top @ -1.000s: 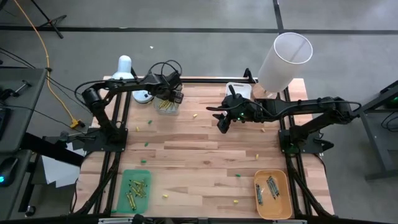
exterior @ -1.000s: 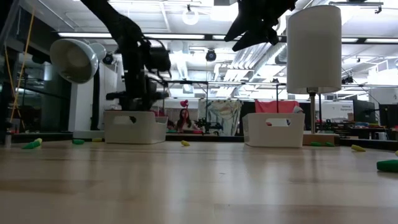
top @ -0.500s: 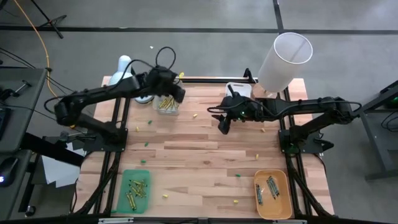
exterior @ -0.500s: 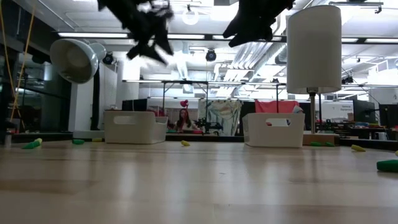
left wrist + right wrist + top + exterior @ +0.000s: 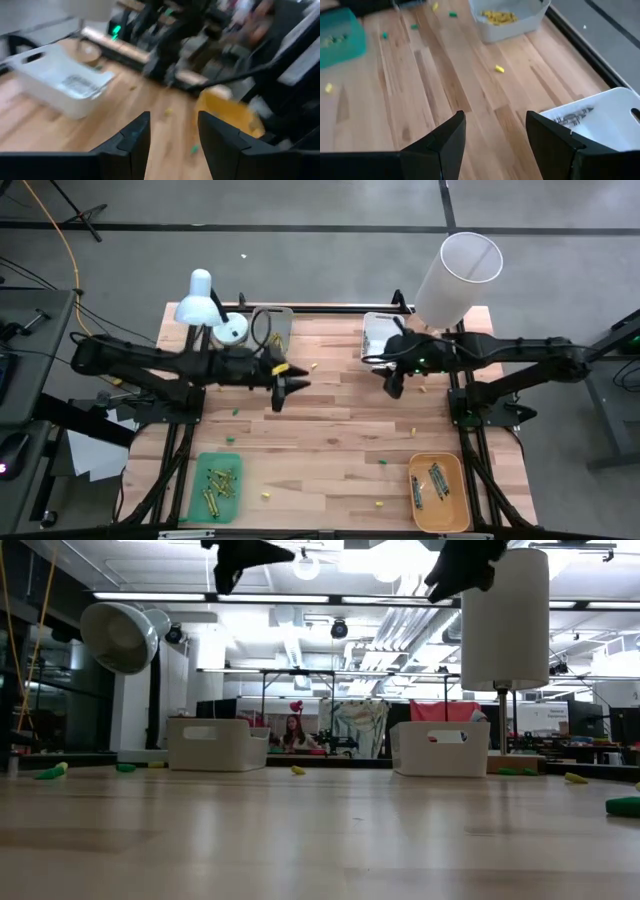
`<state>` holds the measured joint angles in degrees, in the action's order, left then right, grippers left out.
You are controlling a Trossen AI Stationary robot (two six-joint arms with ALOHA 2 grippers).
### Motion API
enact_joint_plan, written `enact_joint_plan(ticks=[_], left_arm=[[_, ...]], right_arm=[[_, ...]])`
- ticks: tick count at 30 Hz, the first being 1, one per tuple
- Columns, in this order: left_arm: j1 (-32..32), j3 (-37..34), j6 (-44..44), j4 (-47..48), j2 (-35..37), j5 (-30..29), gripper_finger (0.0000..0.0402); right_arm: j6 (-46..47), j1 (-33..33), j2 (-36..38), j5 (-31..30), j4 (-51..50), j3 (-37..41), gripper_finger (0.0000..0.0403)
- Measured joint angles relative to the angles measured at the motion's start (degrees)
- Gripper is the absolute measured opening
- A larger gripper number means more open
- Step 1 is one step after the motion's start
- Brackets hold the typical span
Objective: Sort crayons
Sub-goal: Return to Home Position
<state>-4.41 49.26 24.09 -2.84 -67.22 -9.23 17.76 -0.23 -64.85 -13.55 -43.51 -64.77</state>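
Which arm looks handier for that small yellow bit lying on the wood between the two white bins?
Left, probably: the left gripper, open, hovers nearer the yellow bit than the right gripper does.

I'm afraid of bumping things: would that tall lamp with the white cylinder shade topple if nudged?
Probably yes: the lamp shade sits high on a thin stem, so it looks top-heavy. The shade shows an open, hollow top from above, so it is likely light.
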Motion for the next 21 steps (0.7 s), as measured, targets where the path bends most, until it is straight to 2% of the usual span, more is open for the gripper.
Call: enact_joint_plan(ticks=[4, 7, 10, 15, 21], left_arm=[[-1.48, -9.00, 3.26, -19.48, 0.00, -0.17, 0.0151], [-1.43, -12.09, 3.07, -29.11, 0.22, -0.20, 0.0151], [-1.08, -12.66, -1.06, -32.17, 2.00, -0.22, 0.0151], [-0.87, -12.70, -8.95, -31.70, 5.97, -0.09, 0.0151], [-0.87, -12.64, -12.68, -29.90, 11.90, 0.08, 0.0151]], right_arm=[[0.03, 0.00, 2.07, -0.97, 2.13, 0.00, 0.0201], [-1.38, 0.00, 2.30, -1.04, 5.40, 0.00, 0.0201], [-1.59, 0.00, 1.91, -1.03, 9.69, 0.00, 0.0201], [-0.96, 0.00, 0.80, 0.51, 18.99, 0.00, 0.0201], [1.82, 0.00, -0.10, 1.13, 26.85, 0.00, 0.0201]])
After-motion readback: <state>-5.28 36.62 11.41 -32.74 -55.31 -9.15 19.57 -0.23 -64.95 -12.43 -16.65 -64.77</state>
